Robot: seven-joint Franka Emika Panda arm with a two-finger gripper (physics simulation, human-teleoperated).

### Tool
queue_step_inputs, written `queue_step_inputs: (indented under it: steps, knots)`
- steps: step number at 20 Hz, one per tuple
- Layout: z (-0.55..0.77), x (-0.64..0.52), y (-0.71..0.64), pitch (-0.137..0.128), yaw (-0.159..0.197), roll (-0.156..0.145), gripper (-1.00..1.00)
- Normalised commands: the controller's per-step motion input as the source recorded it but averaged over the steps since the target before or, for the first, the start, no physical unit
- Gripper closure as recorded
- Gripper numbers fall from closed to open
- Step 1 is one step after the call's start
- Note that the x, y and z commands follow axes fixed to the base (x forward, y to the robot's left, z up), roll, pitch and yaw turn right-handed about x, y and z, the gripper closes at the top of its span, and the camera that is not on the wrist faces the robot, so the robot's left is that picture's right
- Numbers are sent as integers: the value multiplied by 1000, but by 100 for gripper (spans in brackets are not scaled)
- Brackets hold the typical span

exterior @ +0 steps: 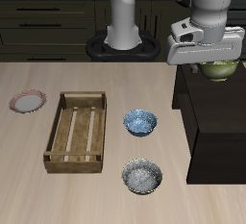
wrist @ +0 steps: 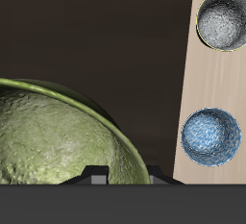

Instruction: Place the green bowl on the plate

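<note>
wood-grain table (exterior: 96, 194) beside dark block (exterior: 216, 122), dark cabinets (exterior: 48, 16) behind.

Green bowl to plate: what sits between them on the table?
In the exterior view, the wooden tray lies between the green bowl, under the end effector, and the plate.

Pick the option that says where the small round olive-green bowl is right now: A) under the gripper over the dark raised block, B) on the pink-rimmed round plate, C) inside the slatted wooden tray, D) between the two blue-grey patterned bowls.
A: the green bowl shows just beneath the gripper above the dark raised block, far from the bare plate and wooden tray.
</note>
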Motion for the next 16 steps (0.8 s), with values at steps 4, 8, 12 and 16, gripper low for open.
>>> queue_step_inputs:
  steps: [4,8,12,16]
  knots:
    - [32,-54,-49,-13,0,2,100]
    - [103,-64,-148,-9,-18,-5,100]
    - [93,-217,-394,-21,-14,-2,100]
    - [-121,-167,-483,5,17,-6,100]
